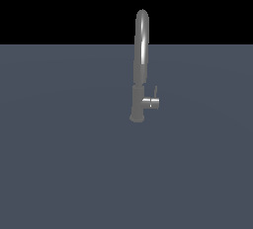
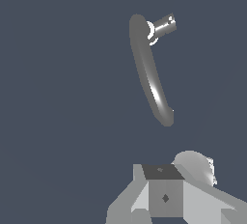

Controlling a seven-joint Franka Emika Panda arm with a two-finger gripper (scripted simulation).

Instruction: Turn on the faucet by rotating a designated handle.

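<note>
Handle (image 1: 151,102): a short grey metal stub jutting sideways from the lower body of the faucet (image 1: 140,65), toward the exterior view's right, with a thin lever pin rising upright from its outer end. In the wrist view, seen from above as a bright little cylinder (image 2: 163,25) sticking out from the faucet's base. Untouched, with nothing on or beside it.

Faucet: tall, slim, brushed grey metal, upright on the dark blue-grey floor (image 1: 59,164), roughly central in the exterior view and a little to its right. Thicker cylindrical lower body, narrower neck above, arched spout at the top reaching up against the black background. From the wrist camera, foreshortened into a curved grey bar (image 2: 150,73).

Gripper (image 2: 166,196): visible only in the wrist view, as pale grey blocky housing at the frame's edge, well apart from the faucet and clear of the handle. Fingertips in frame, but cannot tell whether spread or closed. No sign of anything held.
</note>
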